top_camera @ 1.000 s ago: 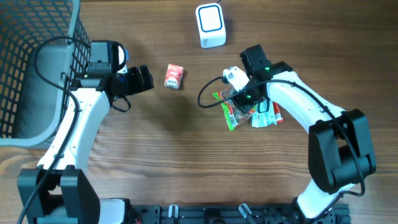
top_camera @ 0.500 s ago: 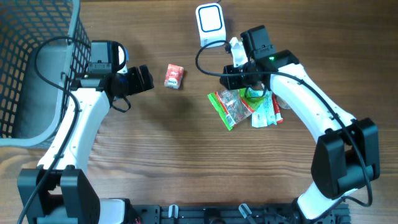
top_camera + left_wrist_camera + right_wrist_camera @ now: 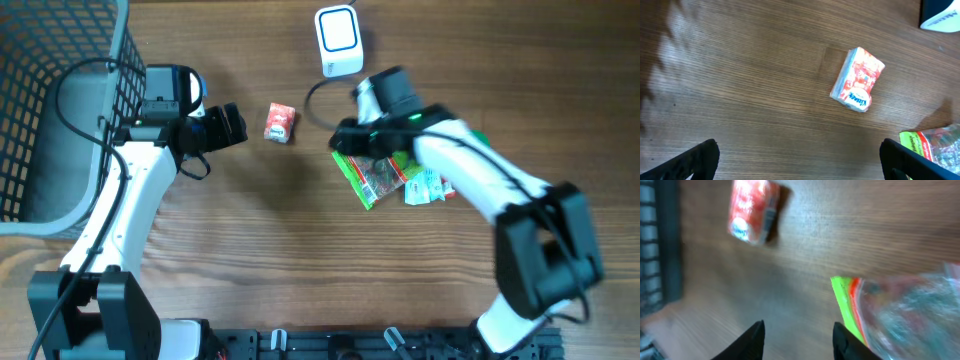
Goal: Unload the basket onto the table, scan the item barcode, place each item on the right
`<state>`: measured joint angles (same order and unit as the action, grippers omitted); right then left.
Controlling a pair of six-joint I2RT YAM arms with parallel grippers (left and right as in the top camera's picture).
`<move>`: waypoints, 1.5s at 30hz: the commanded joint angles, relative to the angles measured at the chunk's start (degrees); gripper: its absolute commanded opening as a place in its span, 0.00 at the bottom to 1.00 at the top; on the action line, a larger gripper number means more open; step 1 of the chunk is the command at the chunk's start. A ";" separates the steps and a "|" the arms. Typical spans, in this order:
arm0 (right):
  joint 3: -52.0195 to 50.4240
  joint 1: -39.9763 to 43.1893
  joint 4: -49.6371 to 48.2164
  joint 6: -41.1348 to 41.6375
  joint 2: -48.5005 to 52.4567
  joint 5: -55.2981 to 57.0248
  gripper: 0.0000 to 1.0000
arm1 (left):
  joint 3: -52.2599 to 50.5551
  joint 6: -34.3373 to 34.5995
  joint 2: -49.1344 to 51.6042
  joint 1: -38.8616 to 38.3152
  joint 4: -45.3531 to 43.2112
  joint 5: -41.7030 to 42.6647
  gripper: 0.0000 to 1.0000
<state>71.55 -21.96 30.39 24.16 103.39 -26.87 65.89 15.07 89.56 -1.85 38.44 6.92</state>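
Note:
A small red packet (image 3: pixel 280 122) lies flat on the wooden table; the left wrist view has it too (image 3: pixel 858 79). My left gripper (image 3: pixel 238 127) hovers just left of it, jaws wide open and empty (image 3: pixel 800 162). A pile of snack bags (image 3: pixel 392 176) lies mid-right, a green-edged clear bag (image 3: pixel 890 305) on its left side. My right gripper (image 3: pixel 340 140) is over the pile's left edge, open with nothing between its fingers (image 3: pixel 799 340). The white scanner (image 3: pixel 338 40) stands at the back centre. No barcode can be made out.
A dark wire basket (image 3: pixel 55 110) fills the far left of the table. The red packet (image 3: pixel 750 210) appears blurred at the top of the right wrist view. The scanner's corner (image 3: pixel 941 15) shows at the top right of the left wrist view.
My right arm swung from the bag pile up beside the scanner, then left and down to the pile's left edge. The left arm and red packet have not moved.

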 commanded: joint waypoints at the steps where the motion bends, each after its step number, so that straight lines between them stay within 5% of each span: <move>1: 0.22 4.90 8.15 -13.66 -11.58 -7.08 0.50 | 0.61 -0.92 -0.33 0.31 -3.04 2.38 1.00; 3: 0.22 7.48 13.25 -17.16 -16.57 -1.81 0.54 | 0.55 -0.98 1.16 -0.63 -4.50 10.99 0.46; 4: 0.22 8.46 15.30 -17.09 -18.18 3.26 0.54 | 0.55 -1.01 3.37 -2.43 -5.62 10.56 0.08; 5: 0.22 8.70 16.83 -16.92 -18.60 7.28 0.55 | 0.55 -1.46 5.70 -3.96 -7.34 9.88 0.04; 8: 0.20 8.70 19.28 -16.52 -18.21 9.51 1.00 | 0.55 -3.13 12.37 -6.36 -15.15 9.11 0.15; 10: 0.20 8.70 19.12 -16.52 -18.21 9.49 1.00 | 0.55 -3.13 16.35 -6.97 -20.46 9.11 0.32; 11: 0.20 8.70 19.02 -16.52 -18.21 9.49 1.00 | 0.55 -3.13 17.81 -7.02 -22.36 9.09 0.33; 20: 0.22 8.70 18.29 -16.50 -18.21 9.49 1.00 | 0.55 -2.97 24.28 -7.06 -29.64 8.92 0.21; 21: 0.20 8.70 18.29 -16.50 -18.21 9.49 1.00 | 0.52 -2.86 24.70 -7.10 -28.98 8.92 0.21; 23: 0.20 8.70 18.29 -16.50 -18.21 9.49 1.00 | 0.55 -2.84 24.98 -7.04 -26.82 8.90 0.04; 28: 0.22 8.70 18.29 -16.52 -18.21 9.49 1.00 | 0.55 3.50 20.33 -6.93 -17.70 10.12 0.04; 36: 0.22 8.70 18.29 -16.52 -18.21 9.49 1.00 | 0.55 3.43 18.08 -9.90 4.59 14.01 0.04; 40: 0.22 8.70 18.29 -16.50 -18.21 9.49 1.00 | 1.68 5.38 11.15 -9.88 5.86 7.50 0.28; 42: 0.22 8.70 18.29 -16.50 -18.21 9.49 1.00 | 2.43 6.54 5.97 -9.94 6.01 7.15 0.31; 44: 0.22 8.70 18.29 -16.52 -18.21 9.49 1.00 | 2.43 7.93 3.48 -11.45 6.67 7.58 0.04; 45: 0.20 8.70 18.29 -16.50 -18.21 9.49 1.00 | 2.32 7.93 3.61 -13.25 6.95 7.58 0.04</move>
<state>71.66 -13.30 48.82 8.64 85.19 -17.91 67.40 21.58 94.35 -12.08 44.84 15.40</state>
